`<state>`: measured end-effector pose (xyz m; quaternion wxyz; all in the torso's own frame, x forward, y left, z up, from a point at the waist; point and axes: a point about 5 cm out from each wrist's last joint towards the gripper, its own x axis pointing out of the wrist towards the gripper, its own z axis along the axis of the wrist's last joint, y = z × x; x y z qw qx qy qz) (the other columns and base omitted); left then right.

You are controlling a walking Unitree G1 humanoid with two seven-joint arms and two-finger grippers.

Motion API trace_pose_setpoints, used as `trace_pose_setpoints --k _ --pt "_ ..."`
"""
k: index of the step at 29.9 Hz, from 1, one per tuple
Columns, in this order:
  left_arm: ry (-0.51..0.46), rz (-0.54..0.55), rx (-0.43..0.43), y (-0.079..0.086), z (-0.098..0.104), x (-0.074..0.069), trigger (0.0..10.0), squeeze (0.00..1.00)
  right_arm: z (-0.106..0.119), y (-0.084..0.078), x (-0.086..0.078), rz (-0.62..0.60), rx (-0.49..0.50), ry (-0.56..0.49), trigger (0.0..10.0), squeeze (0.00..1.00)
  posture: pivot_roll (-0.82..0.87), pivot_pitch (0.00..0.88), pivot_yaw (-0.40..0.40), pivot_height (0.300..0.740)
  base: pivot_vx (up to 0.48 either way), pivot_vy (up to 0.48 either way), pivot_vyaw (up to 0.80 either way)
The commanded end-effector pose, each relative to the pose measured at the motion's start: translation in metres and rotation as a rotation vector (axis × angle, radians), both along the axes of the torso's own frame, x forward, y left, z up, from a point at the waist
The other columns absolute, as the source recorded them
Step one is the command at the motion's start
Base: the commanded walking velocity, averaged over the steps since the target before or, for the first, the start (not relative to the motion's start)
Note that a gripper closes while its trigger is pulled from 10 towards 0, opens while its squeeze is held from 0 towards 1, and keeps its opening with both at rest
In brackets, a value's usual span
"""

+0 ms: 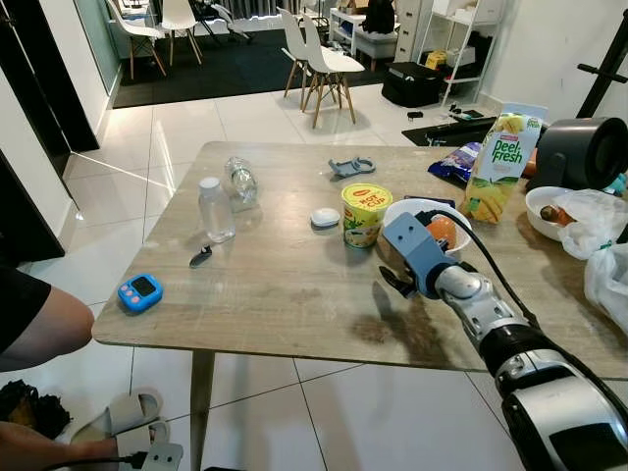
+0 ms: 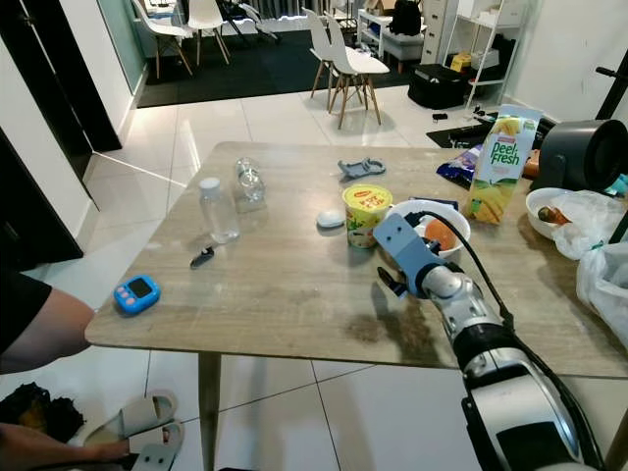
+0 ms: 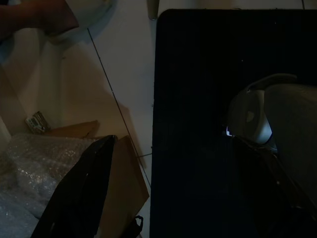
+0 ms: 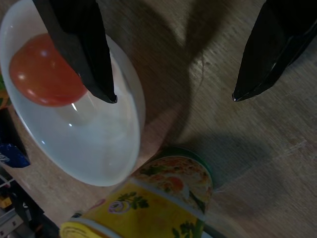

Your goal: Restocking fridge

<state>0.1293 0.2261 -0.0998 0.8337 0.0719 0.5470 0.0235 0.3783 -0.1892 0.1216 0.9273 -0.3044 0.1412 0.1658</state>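
On the wooden table [image 1: 285, 294] my right gripper [image 1: 394, 282] hovers open and empty, just in front of a white bowl [image 1: 404, 209] that holds an orange fruit [image 1: 442, 231]. In the right wrist view one finger [image 4: 81, 49] lies over the bowl [image 4: 99, 153] and the fruit [image 4: 39, 74], and the other is over bare wood. A yellow noodle cup [image 1: 365, 215] stands just left of the bowl. A Peel Fresh juice carton [image 1: 501, 165] stands behind it on the right. Towards the left are an upright water bottle [image 1: 216, 209] and a lying bottle [image 1: 241, 180]. My left gripper [image 3: 173, 203] hangs idle and open.
A blue timer [image 1: 139, 290] lies near the table's left front corner. A second bowl [image 1: 546, 212], plastic bags [image 1: 601, 221] and a black pot [image 1: 586, 150] crowd the right end. A person's leg [image 1: 39, 329] is at the left, with slippers [image 1: 128, 417] on the tile floor. Chairs [image 1: 319, 64] stand behind.
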Motion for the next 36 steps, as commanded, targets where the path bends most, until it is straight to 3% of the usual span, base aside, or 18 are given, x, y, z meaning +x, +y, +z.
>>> trace_pose_setpoints --k 1,16,26,36 --pt "0.009 -0.004 -0.007 -0.004 -0.002 -0.003 10.0 0.0 -0.001 0.002 0.001 -0.013 0.01 0.023 10.0 0.0 0.09 0.0 -0.007 0.74 0.0 0.0 0.0" --pt "0.01 -0.004 -0.013 -0.006 -0.003 -0.004 10.0 0.0 0.007 0.015 0.008 0.008 0.075 0.042 10.0 0.0 0.09 0.0 -0.006 0.74 0.0 0.0 0.0" --pt "0.016 -0.01 -0.015 -0.008 -0.003 -0.006 10.0 0.0 0.015 0.022 0.015 -0.002 0.028 0.052 10.0 0.0 0.09 0.0 -0.007 0.74 0.0 0.0 0.0" --pt "0.021 -0.015 -0.014 -0.007 -0.004 -0.009 10.0 0.0 0.02 0.021 0.018 -0.04 0.052 0.051 10.0 0.0 0.1 0.0 -0.008 0.74 0.0 0.0 0.0"
